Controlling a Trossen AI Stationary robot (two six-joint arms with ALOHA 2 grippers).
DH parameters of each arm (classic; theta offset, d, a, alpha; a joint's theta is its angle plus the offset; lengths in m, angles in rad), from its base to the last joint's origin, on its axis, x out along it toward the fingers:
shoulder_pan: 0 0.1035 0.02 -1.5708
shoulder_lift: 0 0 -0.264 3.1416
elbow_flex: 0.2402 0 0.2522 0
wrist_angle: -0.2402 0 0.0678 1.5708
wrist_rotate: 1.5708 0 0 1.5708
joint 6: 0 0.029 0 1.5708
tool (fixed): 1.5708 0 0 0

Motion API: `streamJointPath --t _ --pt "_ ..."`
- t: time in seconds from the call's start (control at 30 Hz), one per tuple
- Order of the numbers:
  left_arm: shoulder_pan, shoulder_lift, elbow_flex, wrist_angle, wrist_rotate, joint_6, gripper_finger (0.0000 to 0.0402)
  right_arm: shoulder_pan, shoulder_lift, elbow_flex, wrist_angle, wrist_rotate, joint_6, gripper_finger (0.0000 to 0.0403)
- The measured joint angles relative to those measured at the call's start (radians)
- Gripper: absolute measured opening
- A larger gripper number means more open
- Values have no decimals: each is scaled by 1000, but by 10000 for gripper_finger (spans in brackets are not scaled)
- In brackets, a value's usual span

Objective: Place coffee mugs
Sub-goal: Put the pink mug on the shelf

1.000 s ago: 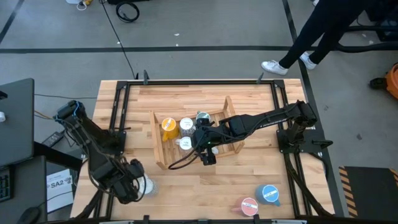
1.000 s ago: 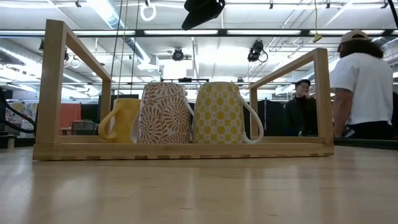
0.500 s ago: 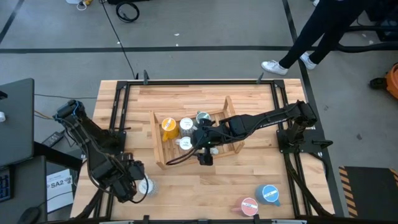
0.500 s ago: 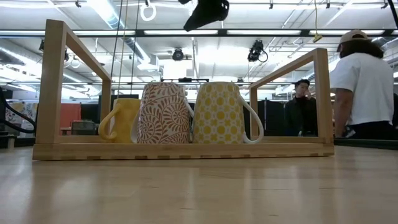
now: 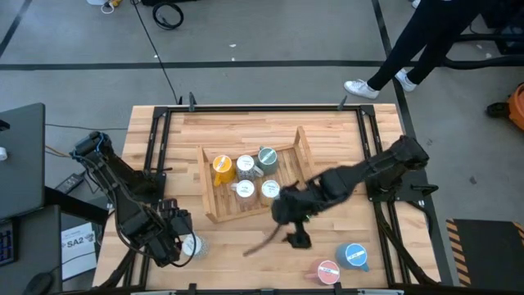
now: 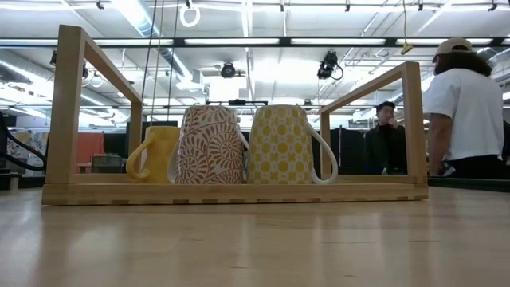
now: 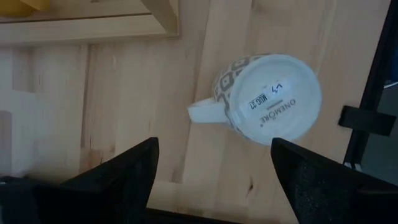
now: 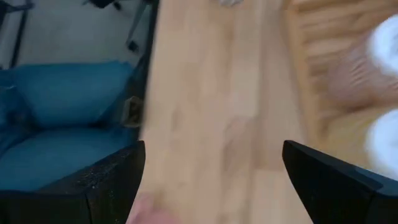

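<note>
A wooden rack (image 5: 299,156) sits mid-table (image 5: 344,131); a person (image 6: 466,112) in white stands beyond.

The white underside of the upturned grey-patterned ceramic mug (image 7: 267,99) carries the printed brand "ONEMORE" and a small sticker reading "MUG 27", while a white sheet (image 5: 75,243) beside the table's left edge shows "SA2".

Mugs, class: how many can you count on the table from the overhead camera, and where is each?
8: five upside down in the wooden rack: yellow, white, teal, two pale; one beneath the left claw; pink and blue at front right. None seems hidden.
</note>
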Motion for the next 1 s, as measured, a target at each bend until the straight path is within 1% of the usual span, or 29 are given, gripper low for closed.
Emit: streamJointPath --t 0.13,0.27,0.4,0.53,0.6,0.67,0.83,1.0 --pt "0 0 0 0 0 -5 316 102 -1 0 -32 -3 115 384" --pt "0 0 0 0 0 -46 316 215 -1 0 -37 6 235 384" --pt "0 0 0 0 0 -82 316 324 0 0 -38 63 310 384" --pt "0 0 0 0 0 -150 316 418 0 0 -54 167 300 384" --pt "0 0 0 0 0 -185 316 450 1 0 -77 214 282 384" --pt "0 0 0 0 0 -222 316 474 1 0 -100 232 281 384" --pt "0 0 0 19 0 -256 316 515 1 -3 -124 237 347 384" --pt "0 0 0 59 0 -256 316 544 1 -77 -94 237 391 384"
